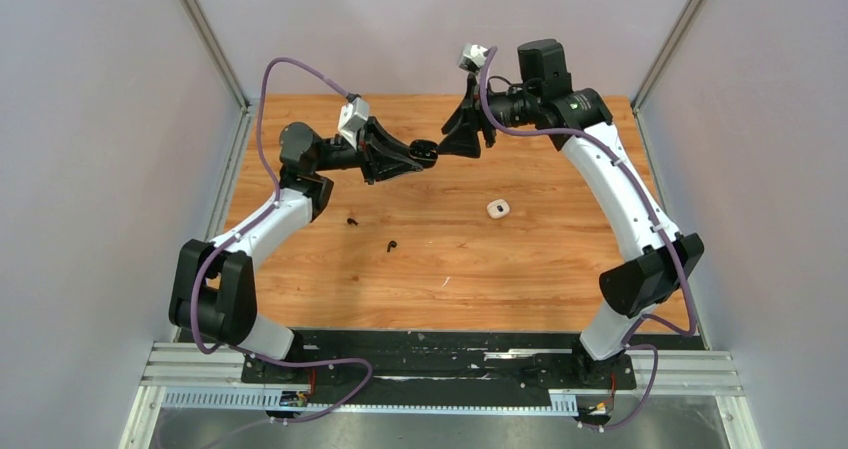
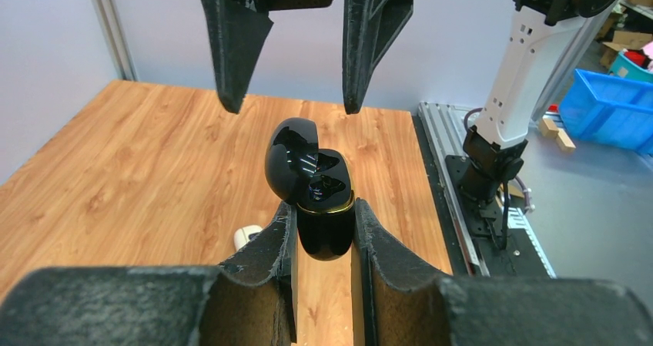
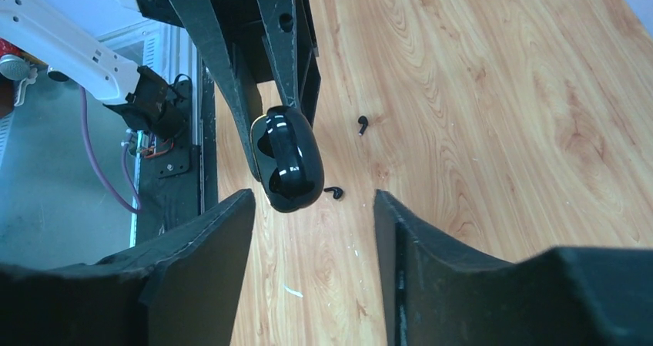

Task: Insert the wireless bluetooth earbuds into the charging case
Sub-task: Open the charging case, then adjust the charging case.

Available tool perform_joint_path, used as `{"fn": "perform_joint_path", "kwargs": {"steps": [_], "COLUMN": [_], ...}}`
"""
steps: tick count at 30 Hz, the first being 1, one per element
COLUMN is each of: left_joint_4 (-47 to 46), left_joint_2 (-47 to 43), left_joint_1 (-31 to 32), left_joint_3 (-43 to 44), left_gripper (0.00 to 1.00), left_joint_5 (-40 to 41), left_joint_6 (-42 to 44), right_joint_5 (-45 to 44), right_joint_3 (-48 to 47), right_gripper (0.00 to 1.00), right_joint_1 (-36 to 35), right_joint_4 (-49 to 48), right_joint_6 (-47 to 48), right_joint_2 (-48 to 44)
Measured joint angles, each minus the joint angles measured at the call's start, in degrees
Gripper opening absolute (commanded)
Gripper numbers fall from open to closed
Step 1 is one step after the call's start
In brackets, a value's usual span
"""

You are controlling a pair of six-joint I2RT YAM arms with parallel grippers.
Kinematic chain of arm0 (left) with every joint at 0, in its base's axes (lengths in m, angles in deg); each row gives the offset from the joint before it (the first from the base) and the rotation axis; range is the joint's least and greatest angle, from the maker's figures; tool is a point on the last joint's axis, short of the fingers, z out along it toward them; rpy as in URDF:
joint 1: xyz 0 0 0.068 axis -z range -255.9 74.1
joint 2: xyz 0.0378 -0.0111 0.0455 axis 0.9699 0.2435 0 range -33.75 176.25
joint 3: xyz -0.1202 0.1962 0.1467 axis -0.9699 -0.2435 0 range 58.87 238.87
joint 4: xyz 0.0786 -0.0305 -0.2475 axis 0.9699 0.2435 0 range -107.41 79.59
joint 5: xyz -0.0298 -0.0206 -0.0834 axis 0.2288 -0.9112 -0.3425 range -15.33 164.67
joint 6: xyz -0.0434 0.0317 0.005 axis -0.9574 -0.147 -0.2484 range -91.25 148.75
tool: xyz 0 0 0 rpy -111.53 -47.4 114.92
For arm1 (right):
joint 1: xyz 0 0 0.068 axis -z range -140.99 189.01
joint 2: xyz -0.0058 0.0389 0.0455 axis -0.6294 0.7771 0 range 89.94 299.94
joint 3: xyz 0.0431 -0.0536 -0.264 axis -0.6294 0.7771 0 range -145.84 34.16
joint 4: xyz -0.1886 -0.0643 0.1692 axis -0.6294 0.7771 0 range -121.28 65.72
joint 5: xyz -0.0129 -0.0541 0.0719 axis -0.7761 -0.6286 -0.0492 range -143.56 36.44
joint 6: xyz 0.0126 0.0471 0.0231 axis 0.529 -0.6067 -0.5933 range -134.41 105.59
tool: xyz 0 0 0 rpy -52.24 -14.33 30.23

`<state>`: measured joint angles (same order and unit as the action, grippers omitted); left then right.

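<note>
Risk: left gripper [image 2: 322,207] clamps the open black case [image 2: 308,161]; my empty, spread right gripper [image 3: 313,196] beside it could dislodge it.

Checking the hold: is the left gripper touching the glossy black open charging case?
Touching. The left wrist view shows the left gripper clamped on both sides of the glossy black charging case, no gap.

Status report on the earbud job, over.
Left gripper shut on black charging case, lid open, in the air. Right gripper open, empty, facing it. Two black earbuds loose on the table. Nothing between case and right gripper.
</note>
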<state>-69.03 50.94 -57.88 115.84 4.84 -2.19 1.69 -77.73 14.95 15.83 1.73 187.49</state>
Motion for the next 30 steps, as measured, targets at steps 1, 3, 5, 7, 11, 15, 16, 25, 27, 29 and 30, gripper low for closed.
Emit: {"fn": "perform_joint_path", "kwargs": {"steps": [1,3,5,7,11,15,16,25,27,29,30], "left_joint_4": [0.0,0.1,0.2,0.2,0.5,0.7,0.8,1.1,1.6,2.7,3.5], "left_joint_2": [0.0,0.0,0.0,0.0,0.3,0.7,0.7,1.1,1.2,1.3,1.4], "left_joint_1": [0.0,0.0,0.0,0.0,0.0,0.0,0.0,-0.2,-0.1,-0.1,-0.1], "left_joint_3": [0.2,0.5,0.8,0.9,0.9,1.6,1.6,1.7,1.7,2.2,2.6], "left_gripper": [0.0,0.0,0.0,0.0,0.0,0.0,0.0,0.03,0.16,0.32,0.42], "left_joint_5": [0.0,0.0,0.0,0.0,0.0,-0.3,-0.4,-0.2,-0.2,0.0,0.1], "left_joint_6": [-0.1,-0.3,-0.5,-0.8,-1.3,-1.7,-1.8,-2.2,-2.2,-2.2,-2.1], "right_joint_5": [0.0,0.2,0.5,0.7,0.8,0.8,0.8,1.5,1.4,0.9,0.7], "right_joint_3": [0.1,0.1,0.1,0.1,0.1,0.1,0.1,-0.7,-0.7,-0.7,-0.7], "right_gripper": [0.53,0.52,0.51,0.5,0.45,0.33,0.3,0.0,0.0,0.0,0.0], "right_joint_1": [0.0,0.0,-0.2,-0.2,-0.6,-1.2,-1.3,-1.5,-1.5,-1.5,-1.4], "right_joint_4": [0.2,0.2,0.2,0.2,0.2,0.1,-0.1,-0.2,-0.3,-0.3,-0.6], "right_joint_6": [0.3,0.7,1.1,1.5,2.6,3.1,3.2,2.3,2.3,2.4,2.5], "right_joint_2": [0.0,0.1,0.3,0.7,1.8,2.4,2.5,3.3,3.4,3.4,3.4]}}
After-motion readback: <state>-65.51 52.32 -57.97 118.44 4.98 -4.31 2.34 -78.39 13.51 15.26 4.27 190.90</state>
